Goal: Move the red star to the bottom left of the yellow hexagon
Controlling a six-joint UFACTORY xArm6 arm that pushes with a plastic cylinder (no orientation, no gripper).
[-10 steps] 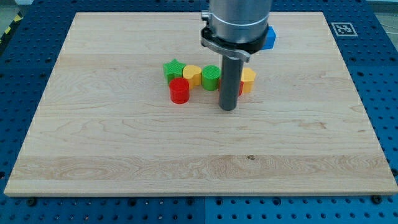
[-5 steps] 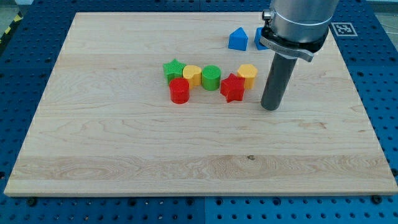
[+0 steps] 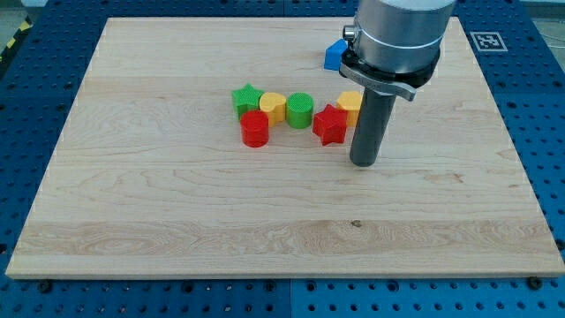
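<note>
On the wooden board (image 3: 177, 203), my tip (image 3: 365, 162), a bare rod holding nothing, is sitting just right of the red star (image 3: 330, 124), which is touching the yellow hexagon (image 3: 350, 103) at its bottom left.

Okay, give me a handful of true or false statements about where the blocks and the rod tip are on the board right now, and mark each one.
1. The red star lies at the view's lower left of the yellow hexagon. True.
2. My tip sits at the view's left of the red star. False: it is at the view's right and slightly lower.
3. The red cylinder is below the green star in the view. True.
4. The green cylinder stands alone near the view's bottom edge. False: it sits in the row, between the yellow cylinder and the red star.
</note>
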